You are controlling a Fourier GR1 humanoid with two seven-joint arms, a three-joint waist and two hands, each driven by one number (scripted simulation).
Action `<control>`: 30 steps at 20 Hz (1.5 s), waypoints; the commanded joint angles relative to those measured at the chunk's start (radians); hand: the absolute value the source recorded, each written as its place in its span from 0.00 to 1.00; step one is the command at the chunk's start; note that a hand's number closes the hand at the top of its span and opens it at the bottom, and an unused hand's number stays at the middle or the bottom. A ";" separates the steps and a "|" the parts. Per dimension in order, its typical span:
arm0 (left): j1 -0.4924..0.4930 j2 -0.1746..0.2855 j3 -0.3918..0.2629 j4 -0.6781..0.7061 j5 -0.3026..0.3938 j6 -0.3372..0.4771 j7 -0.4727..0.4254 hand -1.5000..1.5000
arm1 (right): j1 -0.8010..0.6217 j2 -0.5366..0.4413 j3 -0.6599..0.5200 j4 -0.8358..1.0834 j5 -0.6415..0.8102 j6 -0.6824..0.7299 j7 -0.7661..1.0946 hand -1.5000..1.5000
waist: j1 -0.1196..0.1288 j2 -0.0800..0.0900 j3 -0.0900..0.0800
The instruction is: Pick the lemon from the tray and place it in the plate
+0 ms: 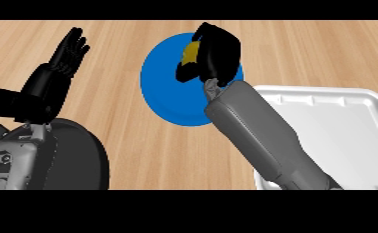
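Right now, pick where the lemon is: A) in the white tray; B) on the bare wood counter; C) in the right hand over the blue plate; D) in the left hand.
C: the right hand curls round the yellow lemon above the blue plate.

Right hand curled round lemon (forearm outstretched); left hand open, fingers up.

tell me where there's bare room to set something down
Bare counter lies between the left hand and the plate, and beyond the tray at upper right. The tray's visible floor is bare. Crowded: the plate, where the right hand holds the lemon.
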 commanded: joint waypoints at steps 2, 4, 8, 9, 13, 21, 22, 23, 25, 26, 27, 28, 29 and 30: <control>-0.023 -0.017 -0.026 -0.017 -0.025 0.014 0.031 0.50 | -0.136 0.005 0.010 0.290 -0.111 -0.092 -0.015 1.00 | 0.002 0.000 0.000; -0.044 0.013 0.019 0.018 0.007 -0.013 0.001 0.50 | -0.076 0.005 -0.064 0.337 -0.141 -0.223 -0.102 1.00 | 0.005 0.007 0.001; -0.029 -0.025 -0.028 0.004 -0.023 0.003 0.002 0.50 | -0.130 0.005 -0.028 0.444 -0.265 -0.317 -0.091 0.00 | 0.034 0.010 0.001; -0.027 -0.022 -0.018 0.027 -0.016 -0.003 -0.007 0.50 | -0.170 0.005 -0.058 0.465 -0.295 -0.319 -0.118 0.00 | 0.034 0.012 0.001; -0.094 -0.026 -0.021 0.026 -0.015 0.006 0.033 0.50 | -0.177 0.005 -0.041 0.474 -0.416 -0.407 -0.229 0.00 | 0.049 0.016 0.002; -0.018 -0.022 -0.006 0.017 -0.008 -0.007 -0.012 0.50 | -0.210 0.005 -0.121 0.471 -0.508 -0.659 -0.406 0.00 | 0.031 0.010 0.001; -0.077 -0.033 -0.022 0.039 -0.027 0.007 0.012 0.50 | -0.193 0.005 -0.085 0.429 -0.553 -0.681 -0.407 0.00 | 0.023 0.008 0.002; -0.037 -0.027 -0.012 0.044 -0.021 -0.003 -0.012 0.50 | -0.201 0.005 -0.097 0.424 -0.578 -0.700 -0.422 0.00 | 0.026 0.007 0.001; -0.064 0.001 0.016 0.056 -0.014 -0.014 -0.013 0.50 | -0.132 0.005 -0.107 0.408 -0.618 -0.732 -0.511 0.00 | 0.001 0.003 0.001; -0.046 -0.020 -0.004 0.057 -0.039 0.010 -0.007 0.50 | -0.173 0.005 -0.061 0.398 -0.618 -0.761 -0.429 0.00 | -0.003 -0.003 0.001; -0.027 0.004 0.027 0.041 -0.020 -0.003 -0.016 0.50 | -0.150 0.005 -0.095 0.377 -0.611 -0.765 -0.466 0.00 | -0.016 -0.007 0.001; 0.045 -0.007 0.023 -0.003 -0.004 -0.012 -0.020 0.50 | -0.073 0.005 -0.131 0.330 -0.611 -0.763 -0.519 0.00 | -0.030 -0.012 0.001; -0.033 0.013 0.049 0.051 -0.006 -0.006 -0.004 0.50 | -0.094 0.005 -0.153 0.323 -0.619 -0.735 -0.500 0.00 | -0.042 -0.011 0.001; 0.025 -0.012 0.020 -0.031 -0.015 0.008 0.014 0.50 | -0.030 0.001 -0.154 0.277 -0.618 -0.744 -0.544 0.00 | -0.042 -0.015 0.001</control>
